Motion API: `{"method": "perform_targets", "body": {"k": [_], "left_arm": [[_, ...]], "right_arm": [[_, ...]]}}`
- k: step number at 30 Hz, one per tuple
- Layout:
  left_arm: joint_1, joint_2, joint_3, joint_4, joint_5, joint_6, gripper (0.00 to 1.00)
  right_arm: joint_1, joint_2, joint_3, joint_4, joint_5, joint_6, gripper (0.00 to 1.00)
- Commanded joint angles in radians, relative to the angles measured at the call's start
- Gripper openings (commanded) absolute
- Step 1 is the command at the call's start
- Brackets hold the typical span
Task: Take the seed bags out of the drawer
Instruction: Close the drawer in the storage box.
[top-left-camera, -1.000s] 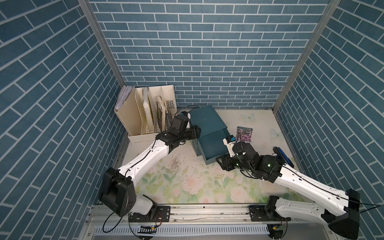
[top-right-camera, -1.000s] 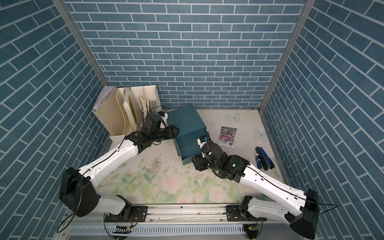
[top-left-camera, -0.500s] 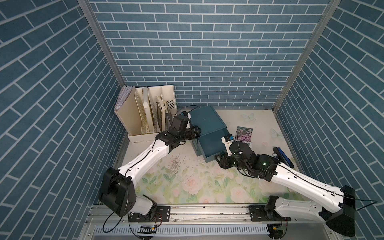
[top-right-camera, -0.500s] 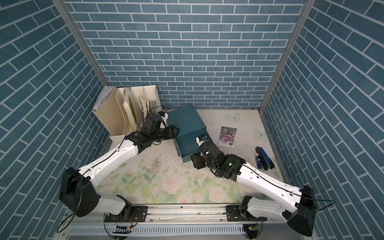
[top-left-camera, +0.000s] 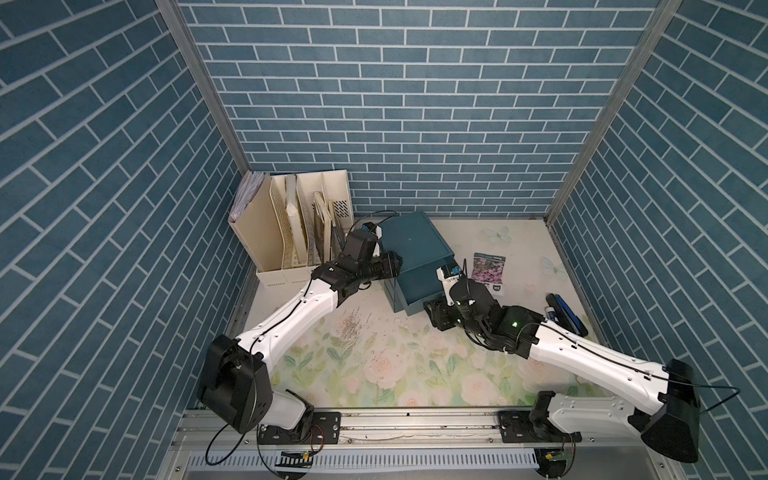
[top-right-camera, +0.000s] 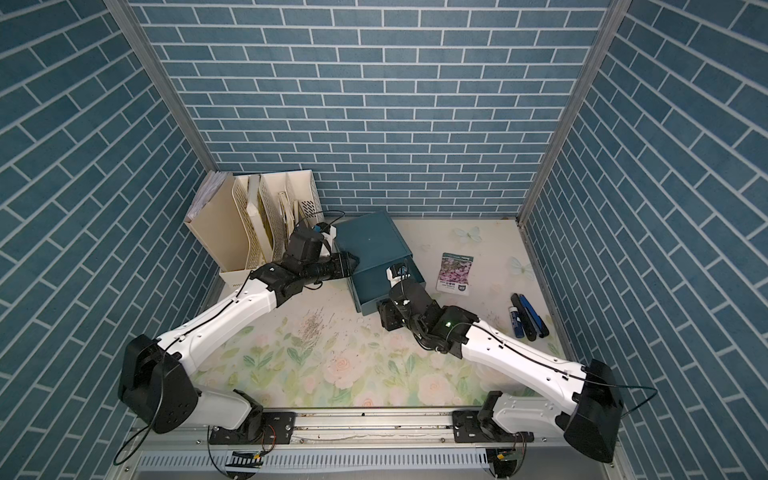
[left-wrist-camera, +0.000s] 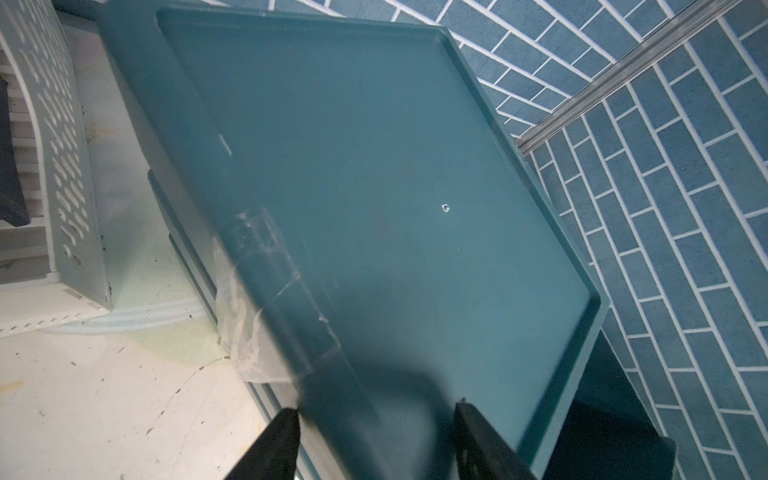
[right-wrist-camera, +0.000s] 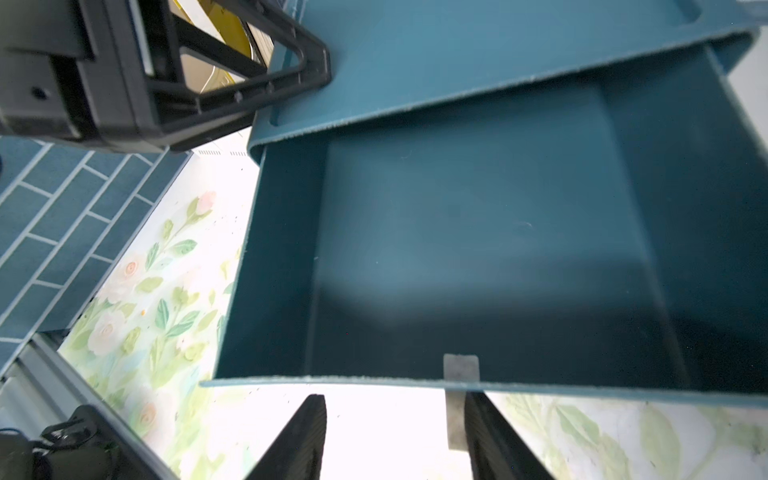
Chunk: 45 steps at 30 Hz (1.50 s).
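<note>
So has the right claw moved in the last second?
Yes. The right claw has moved slightly toward the drawer unit, away from the front rail, pushing its drawer further in.

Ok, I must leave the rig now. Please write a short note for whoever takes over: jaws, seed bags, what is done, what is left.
Left gripper: jaws part open on the edge of the teal cabinet.
Right gripper: jaws part open, in front of the open drawer, by its grey pull tab.
Bags: purple-pink seed bag lies on the table; no other bag in view.
Done: drawer open, one bag out.
Left: the visible part of the drawer is empty; its back is hidden, so check there.
</note>
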<state>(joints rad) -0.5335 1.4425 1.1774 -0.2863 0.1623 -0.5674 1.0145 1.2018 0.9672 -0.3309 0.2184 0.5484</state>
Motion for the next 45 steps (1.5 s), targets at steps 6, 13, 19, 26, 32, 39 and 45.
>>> {"method": "perform_targets", "body": {"k": [6,13,19,26,32,39,45], "left_arm": [[-0.008,0.058,0.003,-0.157,-0.009,0.053,0.63],[-0.007,0.070,0.005,-0.156,-0.012,0.066,0.63],[-0.007,0.086,0.020,-0.163,-0.022,0.081,0.63],[-0.007,0.096,0.032,-0.169,-0.027,0.098,0.63],[-0.005,0.104,0.045,-0.174,-0.032,0.103,0.63],[-0.002,0.123,0.074,-0.173,-0.029,0.112,0.64],[0.003,0.137,0.091,-0.173,-0.027,0.119,0.64]], "right_arm": [[-0.016,0.059,0.021,0.138,0.058,-0.089,0.57],[-0.055,0.111,0.035,0.221,0.032,-0.126,0.57],[-0.073,0.162,0.044,0.293,0.020,-0.135,0.57],[-0.077,0.211,0.051,0.355,0.012,-0.136,0.57],[-0.084,0.247,0.054,0.404,0.009,-0.134,0.57],[-0.093,0.279,0.063,0.433,0.006,-0.134,0.57],[-0.099,0.299,0.070,0.448,0.001,-0.133,0.57]]}}
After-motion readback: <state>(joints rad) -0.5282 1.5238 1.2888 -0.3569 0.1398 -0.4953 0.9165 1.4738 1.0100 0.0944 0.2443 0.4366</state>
